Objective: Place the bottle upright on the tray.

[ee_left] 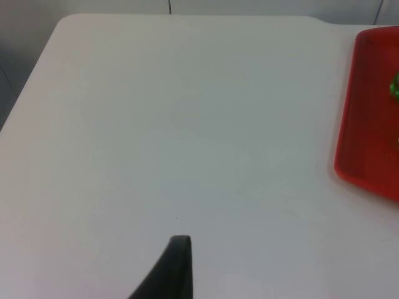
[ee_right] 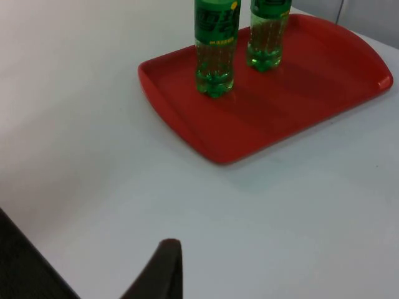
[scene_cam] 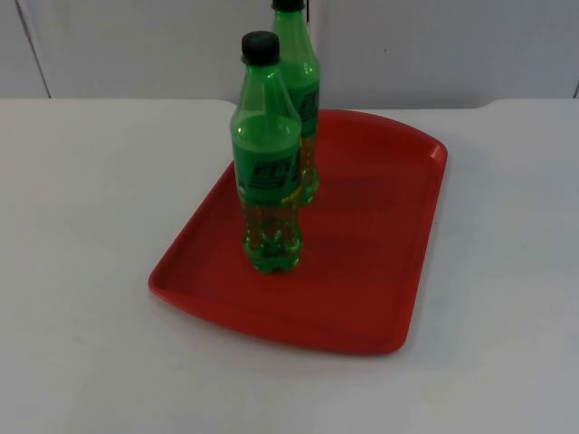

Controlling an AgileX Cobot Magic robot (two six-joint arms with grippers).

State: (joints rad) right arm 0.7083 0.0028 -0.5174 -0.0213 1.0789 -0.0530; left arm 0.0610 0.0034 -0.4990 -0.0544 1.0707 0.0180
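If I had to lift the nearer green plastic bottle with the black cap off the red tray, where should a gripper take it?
Grip the nearer green plastic bottle around its labelled middle, where the body is straight, below the tapering neck. It stands upright on the red tray. Come in level from the front or open right side, since the second green bottle stands close behind it.

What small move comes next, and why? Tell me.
Probably none beyond keeping both arms back: both bottles stand upright on the tray. The left gripper and right gripper hang over bare table, apart from the tray, holding nothing.
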